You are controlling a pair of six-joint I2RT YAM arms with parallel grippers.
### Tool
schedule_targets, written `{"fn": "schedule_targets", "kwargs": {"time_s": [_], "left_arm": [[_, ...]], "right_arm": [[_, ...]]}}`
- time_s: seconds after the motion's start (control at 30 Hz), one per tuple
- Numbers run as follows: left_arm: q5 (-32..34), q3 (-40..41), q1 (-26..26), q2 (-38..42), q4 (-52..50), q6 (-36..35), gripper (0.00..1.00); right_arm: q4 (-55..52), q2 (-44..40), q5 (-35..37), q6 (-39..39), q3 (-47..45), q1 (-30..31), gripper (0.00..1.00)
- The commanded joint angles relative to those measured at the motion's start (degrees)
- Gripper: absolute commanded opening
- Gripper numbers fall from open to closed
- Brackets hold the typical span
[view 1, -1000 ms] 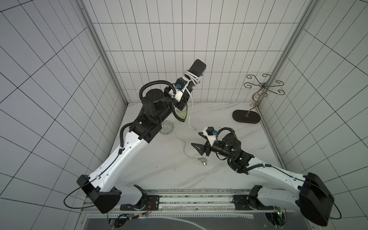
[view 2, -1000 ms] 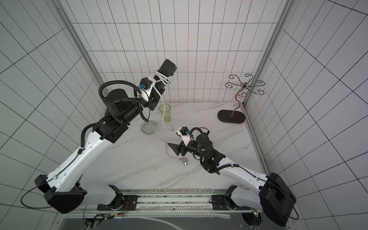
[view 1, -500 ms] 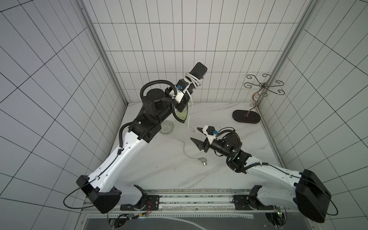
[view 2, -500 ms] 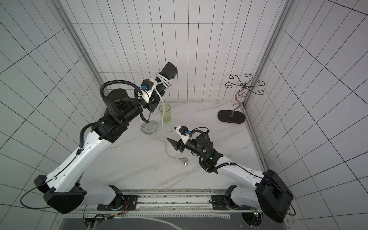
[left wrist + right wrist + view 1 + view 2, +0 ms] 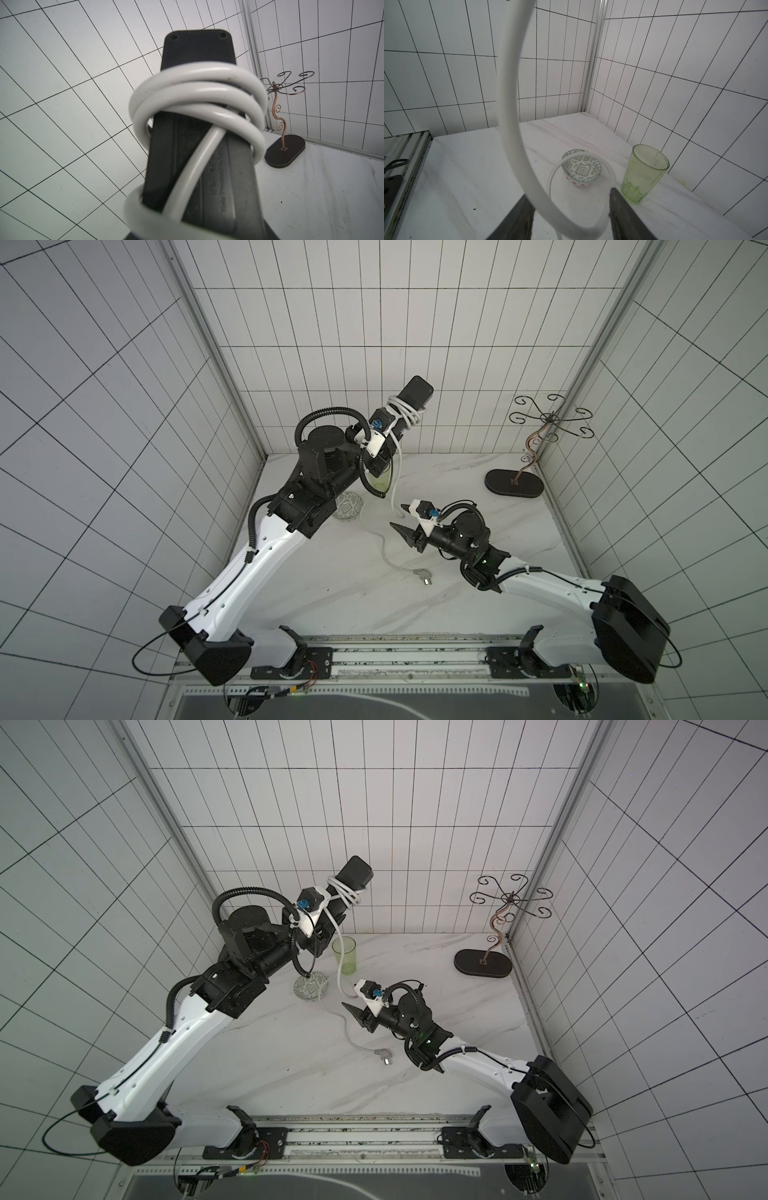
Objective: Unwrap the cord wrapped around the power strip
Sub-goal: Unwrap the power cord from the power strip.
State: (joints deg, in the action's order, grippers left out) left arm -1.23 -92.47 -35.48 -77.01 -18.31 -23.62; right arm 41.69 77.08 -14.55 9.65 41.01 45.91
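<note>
1. Black-fingered, my right tool (image 5: 570,194) stands apart around the cord (image 5: 508,104), near the green cup (image 5: 644,174).
2. My left tool (image 5: 392,435) clamps the power strip (image 5: 415,391), raised higher than that cup, cord coiled round it.

Lettering on the power strip (image 5: 178,141) blurs unreadably.

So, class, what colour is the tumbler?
Pale green tumbler, best seen in the right wrist view.

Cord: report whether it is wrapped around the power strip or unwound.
Partly wrapped: several loops of the cord circle the power strip; the rest hangs to the table, plug lying there.
</note>
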Motion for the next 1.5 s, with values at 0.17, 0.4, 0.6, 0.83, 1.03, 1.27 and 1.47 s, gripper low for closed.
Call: {"fn": "schedule_targets", "kwargs": {"time_s": [0.17,0.4,0.6,0.83,1.03,1.27,1.47], "left_arm": [[-1.1,0.2,0.5,1.2,1.2,-1.1,0.0],[4.6,8.6,2.2,0.9,2.9,-9.9,0.0],[0.7,17.6,2.2,4.4,5.4,-16.5,0.0],[-9.7,25.1,2.1,11.5,4.0,-28.7,0.0],[-20.0,25.3,2.2,16.6,5.1,-27.8,0.0],[-22.4,20.9,2.5,17.2,10.9,-21.8,0.0],[-14.0,17.2,2.7,13.6,12.5,-20.1,0.0]], "right_arm": [[-0.1,-1.5,-3.4,2.0,8.5,0.7,0.0],[-25.7,-14.8,9.1,0.5,14.4,0.3,0.0],[-50.1,-13.8,11.5,4.3,34.3,-5.4,0.0],[-72.0,0.8,11.1,10.9,62.8,-13.8,0.0],[-74.1,12.4,8.2,12.8,68.8,-24.2,0.0],[-69.8,15.2,2.1,11.6,51.5,-27.3,0.0],[-62.1,7.1,-4.6,5.0,29.9,-27.4,0.32]]}}
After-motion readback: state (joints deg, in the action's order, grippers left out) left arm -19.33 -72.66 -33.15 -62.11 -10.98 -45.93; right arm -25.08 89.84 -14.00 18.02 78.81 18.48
